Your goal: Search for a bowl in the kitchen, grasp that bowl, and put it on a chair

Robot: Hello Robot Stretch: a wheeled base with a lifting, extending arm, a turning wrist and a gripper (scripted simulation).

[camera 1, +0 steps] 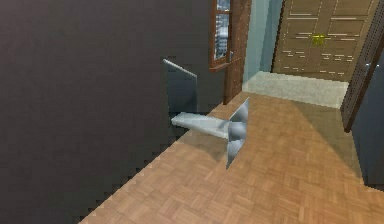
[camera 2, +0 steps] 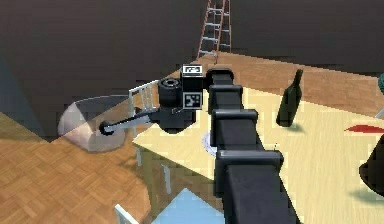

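A pale, see-through bowl [camera 2: 88, 124] hangs at the far end of my gripper [camera 2: 110, 127], clear of the floor and just off the left edge of a light wooden table [camera 2: 320, 150]. The gripper holds the bowl. The dark arm [camera 2: 240, 150] reaches up over the tabletop from the arm side view's bottom edge. A grey-blue chair [camera 1: 205, 118] lies on its side against the dark wall in the middle of the forward view. A pale blue corner [camera 2: 128, 213] shows at the arm side view's bottom edge, below the bowl.
On the table stand a dark bottle [camera 2: 290, 100] and a red thing [camera 2: 366, 128] at the right edge. A ladder [camera 2: 215, 30] leans at the far wall. Ahead, wood floor [camera 1: 280, 170] runs to a panelled double door [camera 1: 318, 40]; a dark wall [camera 1: 80, 90] fills the left.
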